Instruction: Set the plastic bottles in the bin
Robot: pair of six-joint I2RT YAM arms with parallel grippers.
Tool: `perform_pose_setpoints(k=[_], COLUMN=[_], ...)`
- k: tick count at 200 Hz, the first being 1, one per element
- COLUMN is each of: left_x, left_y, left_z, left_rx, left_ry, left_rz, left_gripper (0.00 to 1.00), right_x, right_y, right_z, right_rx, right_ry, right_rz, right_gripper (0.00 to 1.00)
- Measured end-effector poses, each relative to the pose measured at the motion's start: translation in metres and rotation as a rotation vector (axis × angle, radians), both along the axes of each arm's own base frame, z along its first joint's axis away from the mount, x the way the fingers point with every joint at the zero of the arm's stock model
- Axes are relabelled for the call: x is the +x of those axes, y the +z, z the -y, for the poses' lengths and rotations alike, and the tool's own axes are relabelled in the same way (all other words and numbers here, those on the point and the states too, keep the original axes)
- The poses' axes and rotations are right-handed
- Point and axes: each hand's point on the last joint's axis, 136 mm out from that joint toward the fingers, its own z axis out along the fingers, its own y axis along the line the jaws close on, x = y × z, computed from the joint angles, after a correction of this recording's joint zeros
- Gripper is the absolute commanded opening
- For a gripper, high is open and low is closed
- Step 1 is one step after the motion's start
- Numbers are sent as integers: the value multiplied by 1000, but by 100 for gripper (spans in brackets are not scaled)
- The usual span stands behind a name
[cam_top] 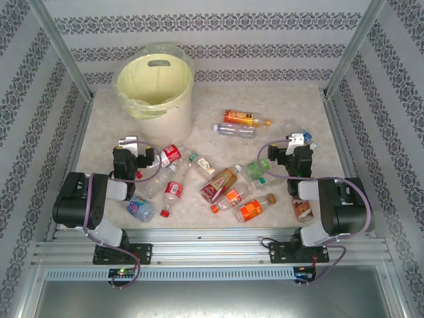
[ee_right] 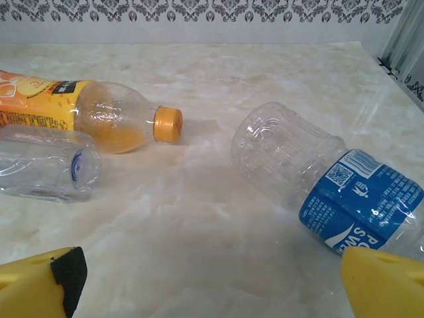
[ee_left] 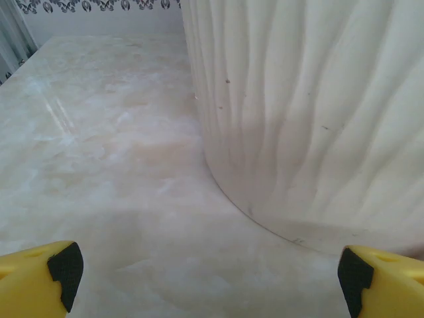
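Plastic bottles (cam_top: pixel 218 184) lay strewn near the bin (cam_top: pixel 156 93), first pick seemingly pending; left pincer (ee_left: pixel 211 277) and right pincer (ee_right: pixel 218 278) gaped released, needing to straddle one bottle.

This is a robot test cell in a lab, dressed to look a little like a home. A left arm (cam_top: pixel 83 202) and a right arm (cam_top: pixel 334 212) are bolted side by side to aluminium rails (cam_top: pixel 212 248) at the near edge of a table (cam_top: pixel 291 106), with cables (cam_top: pixel 88 218) looping along them. Bare metal posts (cam_top: pixel 56 46) frame the space at the corners. The walls (cam_top: pixel 212 40) are flat panels in a banded floral print (the same on all three sides), and the table has a marble-look finish. Bottles (cam_top: pixel 218 184) lie scattered on it near a bin (cam_top: pixel 165 116), so it looks like a staged set-up, not a lived-in room.
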Motion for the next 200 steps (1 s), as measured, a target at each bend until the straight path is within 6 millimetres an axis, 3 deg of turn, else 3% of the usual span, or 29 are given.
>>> perform_pose_setpoints(k=[200], left_x=[0], left_y=[-1], left_z=[4], left_rx=[-7], left_ry=[-21], left_rz=[-2], left_gripper=[100], right_x=[0], right_y=[0], right_z=[0], right_rx=[0], right_ry=[0], right_rz=[0], right_gripper=[98])
